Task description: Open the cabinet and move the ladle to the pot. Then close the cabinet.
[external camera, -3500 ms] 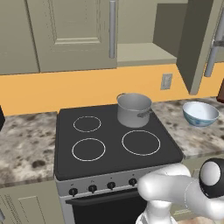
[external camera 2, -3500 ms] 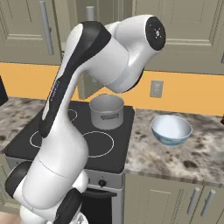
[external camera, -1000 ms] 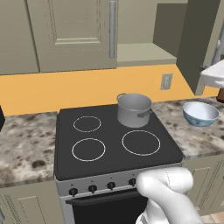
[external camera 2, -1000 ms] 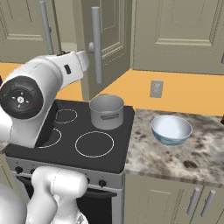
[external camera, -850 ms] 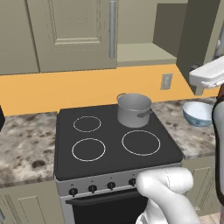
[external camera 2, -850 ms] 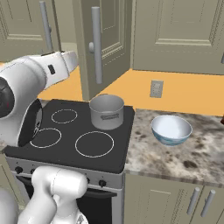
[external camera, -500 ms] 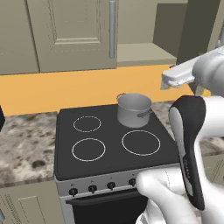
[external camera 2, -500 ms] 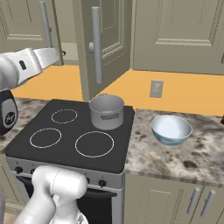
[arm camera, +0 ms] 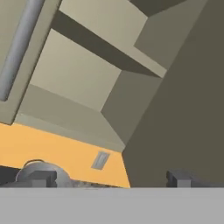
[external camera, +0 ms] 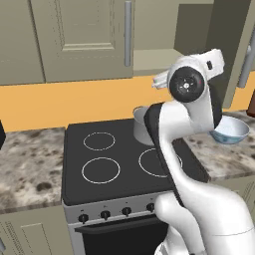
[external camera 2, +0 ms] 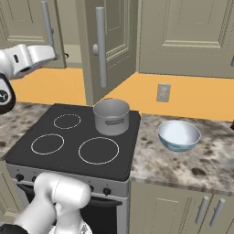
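Task status: the first step is complete. The cabinet [external camera 2: 107, 50] has its right door swung outward, with the interior shelf exposed; its left door [external camera: 82, 40] is shut. Three steps remain, judged from the current layout: grasp the ladle, deposit it in the pot, shut the door.

Claw state: the claw [arm camera: 109, 178] is empty, with its two finger tips spread wide apart at the bottom of the hand view. Nothing lies between them.

Position of the ladle relative to the claw: a small dark hooked shape [external camera 2: 66, 55] is visible on the cabinet shelf in the right base view, just beyond the front end of the hand; this is probably the ladle, though it is too small to confirm. In the hand view the claw looks up into the open compartment, along the shelf underside and the inner side wall, and the ladle cannot be made out there. Contact is not yet made.

Position of the pot relative to the claw: the pot [external camera 2: 111, 116] stands on the rear right burner of the stove [external camera 2: 73, 144], below the claw and toward the open door. Its rim [arm camera: 41, 173] appears beside the left finger tip in the hand view. The pot appears empty.

A pale-blue bowl [external camera 2: 179, 135] rests on the countertop [external camera 2: 196, 160], farther from the claw than the pot, and takes no part in the task.
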You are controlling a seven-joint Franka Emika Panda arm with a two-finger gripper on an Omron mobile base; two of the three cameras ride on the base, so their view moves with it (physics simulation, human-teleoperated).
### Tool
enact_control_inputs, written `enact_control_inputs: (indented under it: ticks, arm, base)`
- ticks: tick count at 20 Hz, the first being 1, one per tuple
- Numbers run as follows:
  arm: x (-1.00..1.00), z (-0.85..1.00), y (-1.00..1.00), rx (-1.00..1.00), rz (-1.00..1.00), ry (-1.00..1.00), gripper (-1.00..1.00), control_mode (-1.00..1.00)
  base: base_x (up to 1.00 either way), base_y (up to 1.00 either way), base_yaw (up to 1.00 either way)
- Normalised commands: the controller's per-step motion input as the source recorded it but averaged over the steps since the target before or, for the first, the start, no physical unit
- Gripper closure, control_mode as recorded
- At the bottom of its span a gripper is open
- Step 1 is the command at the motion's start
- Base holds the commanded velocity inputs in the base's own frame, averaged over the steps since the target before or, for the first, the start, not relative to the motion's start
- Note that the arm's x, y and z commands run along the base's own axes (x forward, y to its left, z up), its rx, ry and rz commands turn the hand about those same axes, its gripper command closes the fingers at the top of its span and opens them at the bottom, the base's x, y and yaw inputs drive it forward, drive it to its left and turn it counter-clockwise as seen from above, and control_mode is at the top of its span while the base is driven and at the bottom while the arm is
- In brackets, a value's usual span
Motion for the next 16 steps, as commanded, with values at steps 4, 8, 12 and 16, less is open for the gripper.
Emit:
enact_control_inputs:
  ticks: [4,8,12,16]
  arm:
    - [0.87,-0.24,0.00,-0.04,-0.30,0.00,-1.00,-1.00]
    - [0.50,-0.02,-0.01,-0.04,-0.28,0.03,-1.00,-1.00]
    - [0.43,0.00,-0.19,0.00,-0.27,0.07,-1.00,-1.00]
    - [0.36,0.00,-0.44,0.00,-0.25,0.11,-1.00,-1.00]
  base:
    - [0.00,0.00,0.00]
    - [0.00,0.00,0.00]
    - [0.00,0.00,0.00]
    - [0.00,0.00,0.00]
